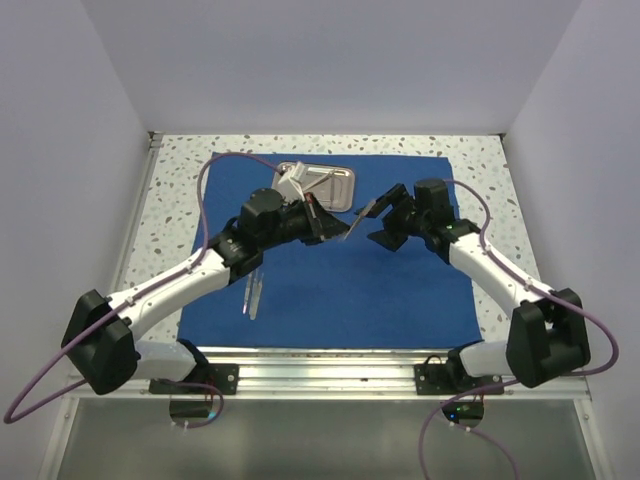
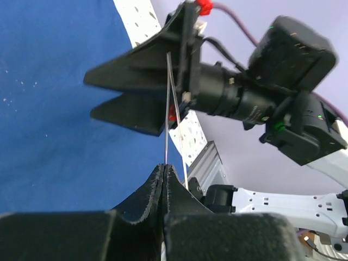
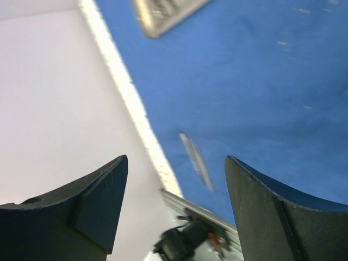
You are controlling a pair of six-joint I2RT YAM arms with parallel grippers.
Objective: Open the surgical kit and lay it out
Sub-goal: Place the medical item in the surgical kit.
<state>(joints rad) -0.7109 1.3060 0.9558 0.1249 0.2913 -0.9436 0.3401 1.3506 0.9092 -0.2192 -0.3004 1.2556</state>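
Note:
The royal-blue cloth lies spread flat on the table. The steel tray sits at its far edge and also shows in the right wrist view. Slim steel tweezers lie on the cloth near the left, also in the right wrist view. My left gripper is shut on a thin steel instrument, held above the cloth and seen edge-on. My right gripper is open and empty, its fingers just beyond the instrument's free end.
Speckled tabletop borders the cloth on the left, right and far sides. White walls close in the sides and back. A metal rail with both arm bases runs along the near edge.

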